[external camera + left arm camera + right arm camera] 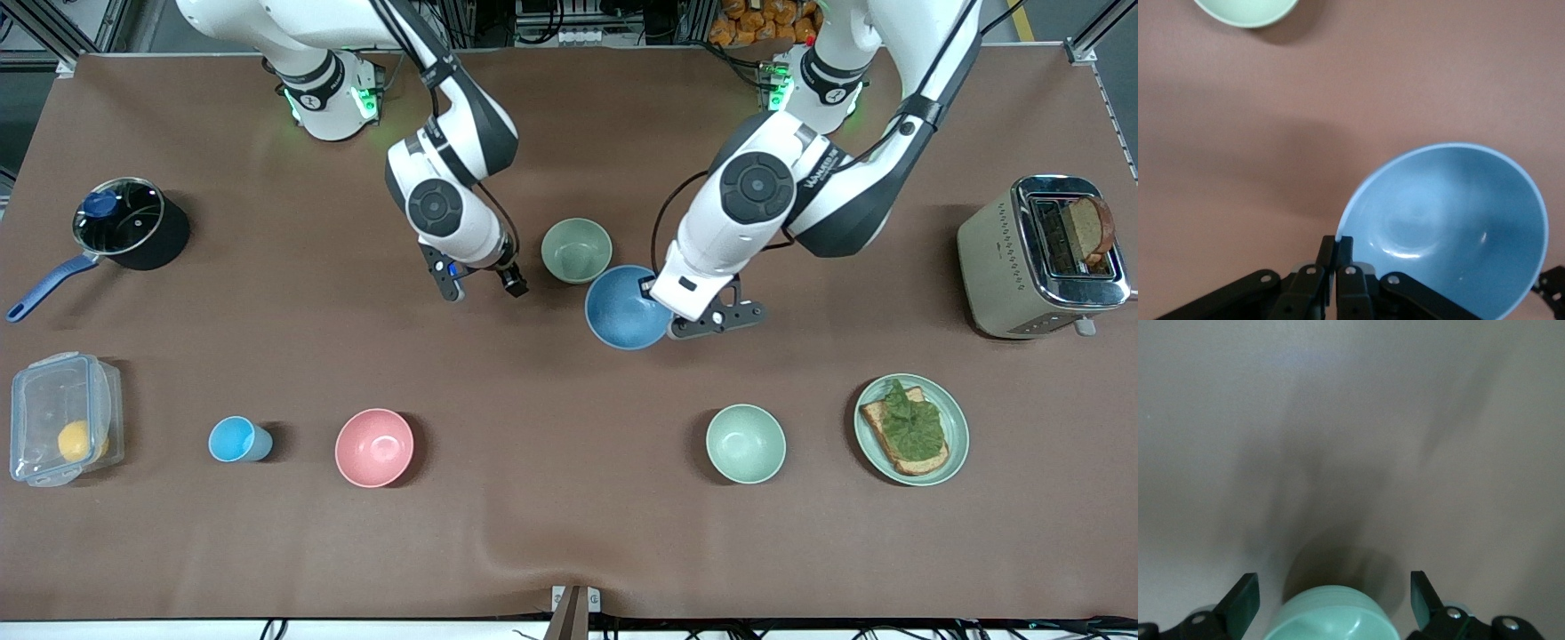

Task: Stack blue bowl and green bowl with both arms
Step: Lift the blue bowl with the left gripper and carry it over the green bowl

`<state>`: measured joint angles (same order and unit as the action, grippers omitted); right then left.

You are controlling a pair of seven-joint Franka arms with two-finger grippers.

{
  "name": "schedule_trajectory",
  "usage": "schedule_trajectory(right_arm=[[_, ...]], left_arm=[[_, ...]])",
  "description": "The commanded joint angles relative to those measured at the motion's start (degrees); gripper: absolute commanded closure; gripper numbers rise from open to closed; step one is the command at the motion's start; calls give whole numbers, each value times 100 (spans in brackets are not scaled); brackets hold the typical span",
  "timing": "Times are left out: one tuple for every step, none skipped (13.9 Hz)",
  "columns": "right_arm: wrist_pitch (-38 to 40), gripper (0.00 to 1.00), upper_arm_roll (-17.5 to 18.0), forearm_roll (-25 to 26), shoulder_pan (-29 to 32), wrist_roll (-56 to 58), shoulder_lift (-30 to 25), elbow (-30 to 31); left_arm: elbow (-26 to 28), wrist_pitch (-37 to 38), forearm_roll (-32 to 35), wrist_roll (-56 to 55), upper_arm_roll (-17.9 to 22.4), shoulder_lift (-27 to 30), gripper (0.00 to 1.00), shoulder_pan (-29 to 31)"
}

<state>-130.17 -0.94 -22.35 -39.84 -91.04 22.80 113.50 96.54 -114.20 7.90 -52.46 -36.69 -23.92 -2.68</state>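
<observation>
The desk [569, 551] carries a good many things, but only two matter here, both near its middle, in front of the two arms. The blue bowl [622, 307] is held in the air, tipped, by the left gripper [660, 283], which is pinched tight on the bowl's rim; in the left wrist view the fingers [1336, 248] clamp the thin edge of the blue bowl [1451, 227] with the hollow facing the camera. The green bowl [576, 250] sits upright on the desk just beside it, on the side toward the arms' bases and slightly toward the right arm's end. In the front view the two rims almost touch; I cannot tell whether they do.

The right gripper [484, 283] hangs over the bare desk beside the green bowl, toward the right arm's end. Its fingers are spread wide and hold nothing. In the right wrist view the green bowl [1338, 617] shows between the two open fingertips [1245, 597], below them.

The coming move likely turns on one short offset. The blue bowl has to travel a little way toward the arms' bases, level out, and come down with its base centred over the green bowl's mouth. The left arm has the carrying to do. The right gripper is placed as if to steady or free the green bowl. A tipped release could knock the green bowl aside.
</observation>
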Motion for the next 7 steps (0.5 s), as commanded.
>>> schedule_trajectory(right_arm=[[-630, 0, 76, -497, 38, -133, 39, 321], [-737, 0, 85, -673, 3, -124, 127, 322], [-834, 0, 85, -840, -6, -124, 163, 322], [-896, 0, 85, -998, -15, -124, 198, 322], [-983, 0, 85, -1095, -15, -124, 259, 322], [-1106, 0, 102, -1227, -67, -124, 277, 339], [-1133, 0, 94, -1402, -146, -124, 286, 339]], left_arm=[[1003, -346, -200, -133, -101, 676, 100, 136], [1416, -740, -428, -133, -154, 939, 100, 128], [1794, -1075, -552, -142, -250, 1142, 100, 128], [2042, -1287, -658, -142, -303, 1257, 100, 128], [2175, -1428, -728, -142, -373, 1293, 100, 119], [2193, -1543, -746, -160, -409, 1241, 100, 119], [2202, -1648, -746, -177, -418, 1180, 100, 101]])
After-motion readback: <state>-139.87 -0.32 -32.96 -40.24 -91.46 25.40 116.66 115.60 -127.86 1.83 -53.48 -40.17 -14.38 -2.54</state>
